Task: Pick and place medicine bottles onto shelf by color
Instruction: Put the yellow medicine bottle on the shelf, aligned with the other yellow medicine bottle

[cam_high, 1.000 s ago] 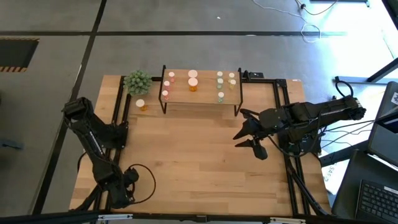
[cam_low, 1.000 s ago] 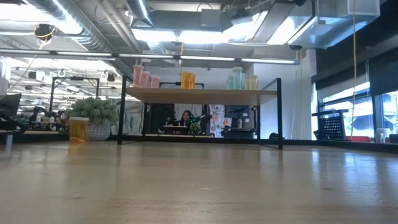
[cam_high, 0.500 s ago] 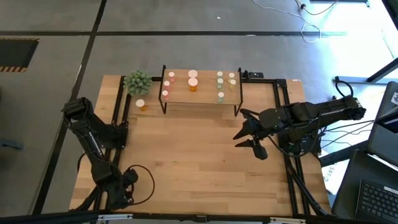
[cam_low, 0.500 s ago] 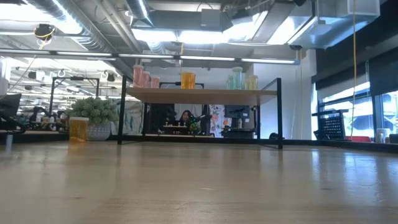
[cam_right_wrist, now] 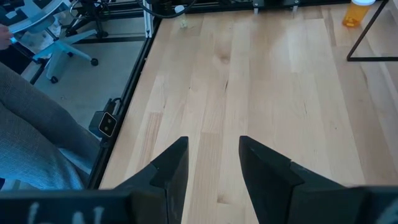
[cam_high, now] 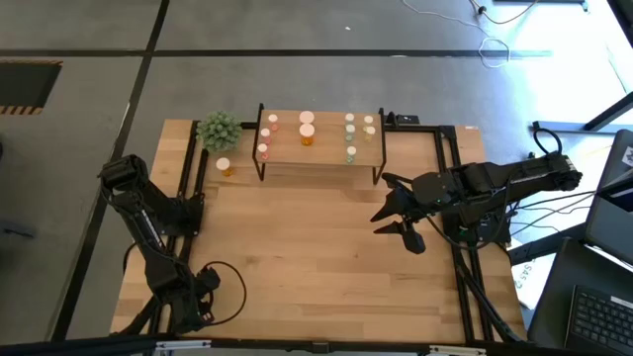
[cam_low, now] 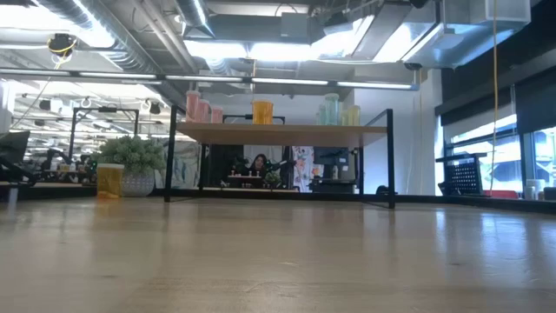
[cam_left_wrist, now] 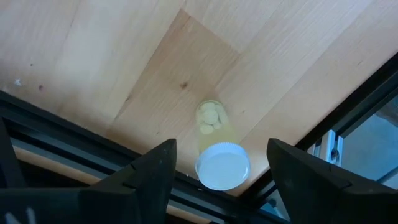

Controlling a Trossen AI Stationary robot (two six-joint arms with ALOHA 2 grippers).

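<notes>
**Fingers spread either side of a pale bottle at the table edge**

Fingers (cam_left_wrist: 155, 177) of the left gripper (cam_left_wrist: 222, 148) stand wide apart and released. We see a pale yellow bottle (cam_left_wrist: 213, 127) in the gap between them, touching neither. Its white cap (cam_left_wrist: 222, 167) faces the wrist camera and the body runs away from it, so we judge that the long axis lies roughly along the gripper's reach. It looks upright, though we cannot be sure. It sits just beside the table's black frame, by the folded left arm, so the left is clearly the nearer arm.

The right gripper (cam_high: 394, 220) hovers over the table's right side, well apart from that bottle, its fingers parted and empty.

The shelf (cam_high: 316, 150) at the far edge holds pink bottles (cam_high: 267, 133) left, two orange ones (cam_high: 308, 134) middle and pale ones (cam_high: 356, 133) right. Another orange bottle (cam_high: 226, 167) stands on the table by the plant (cam_high: 219, 129).

We judge the next move is to close straight onto the pale bottle's body.
</notes>
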